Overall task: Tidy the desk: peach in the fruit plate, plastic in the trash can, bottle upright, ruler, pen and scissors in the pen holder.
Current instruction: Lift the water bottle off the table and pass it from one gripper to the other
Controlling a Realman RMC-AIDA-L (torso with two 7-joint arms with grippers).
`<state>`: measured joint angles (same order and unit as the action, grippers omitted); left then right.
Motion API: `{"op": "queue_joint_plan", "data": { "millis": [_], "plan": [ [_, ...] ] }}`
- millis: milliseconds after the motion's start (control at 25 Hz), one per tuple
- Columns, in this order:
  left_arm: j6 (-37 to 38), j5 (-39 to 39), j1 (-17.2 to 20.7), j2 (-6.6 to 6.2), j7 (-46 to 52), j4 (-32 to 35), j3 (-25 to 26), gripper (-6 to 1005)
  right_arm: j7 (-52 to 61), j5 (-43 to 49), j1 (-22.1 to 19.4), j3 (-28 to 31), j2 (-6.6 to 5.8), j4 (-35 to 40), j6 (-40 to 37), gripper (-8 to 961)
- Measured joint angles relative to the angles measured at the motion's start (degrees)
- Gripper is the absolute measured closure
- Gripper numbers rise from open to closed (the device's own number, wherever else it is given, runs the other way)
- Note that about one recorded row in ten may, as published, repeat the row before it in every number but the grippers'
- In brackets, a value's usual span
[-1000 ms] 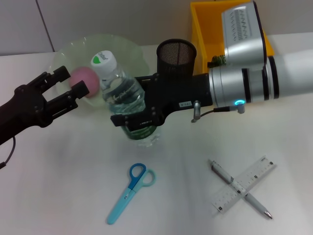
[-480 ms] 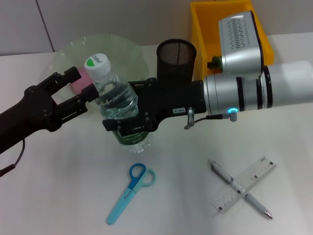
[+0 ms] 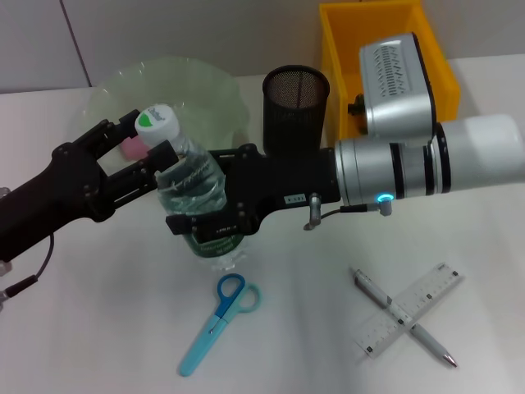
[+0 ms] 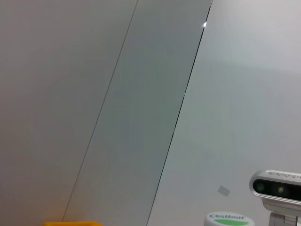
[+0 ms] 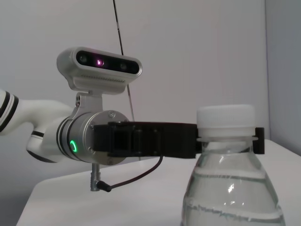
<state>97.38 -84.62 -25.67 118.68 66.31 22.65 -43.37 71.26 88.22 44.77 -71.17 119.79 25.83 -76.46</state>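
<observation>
Right gripper [image 3: 209,215] clamped on bottle [image 3: 197,209] body, frame centre-left; left gripper [image 3: 141,160] fingers apart astride its neck; uneven release risks toppling onto scissors [image 3: 217,322].

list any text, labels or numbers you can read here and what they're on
"Cestbon": green-and-white bottle cap, left wrist view.
Ruler: scale marks, numbers too small to read.
Right gripper: small white stickers, too blurred to read.
Bottle dark label: unreadable.
Nothing else bears readable text.
</observation>
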Motion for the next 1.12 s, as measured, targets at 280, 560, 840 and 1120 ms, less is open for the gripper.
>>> {"op": "queue_joint_plan", "data": {
  "millis": [280, 560, 840, 1120],
  "plan": [
    [0.04, -0.4, -0.43, 0.0, -0.33, -0.96, 0.02, 223, -0.08, -0.07, -0.13, -0.53, 0.0, -0.39, 0.0, 186],
    [0.07, -0.49, -0.63, -0.03, -1.04, -1.16, -1.12, 224, -0.62, -0.15, -0.24, -0.86, 0.06, -0.5, 0.34, 184],
    [-0.02, -0.19, -0.76, -0.04, -3.19, -2.34, -1.54, 225, -0.77, -0.17, -0.12, -0.98, 0.09, -0.52, 0.43, 181],
    [0.01, -0.1, -1.06, -0.03, -3.43, -2.44, -1.55, 306, -0.84, -0.17, -0.12, -1.07, 0.09, -0.52, 0.44, 178]
  ]
}}
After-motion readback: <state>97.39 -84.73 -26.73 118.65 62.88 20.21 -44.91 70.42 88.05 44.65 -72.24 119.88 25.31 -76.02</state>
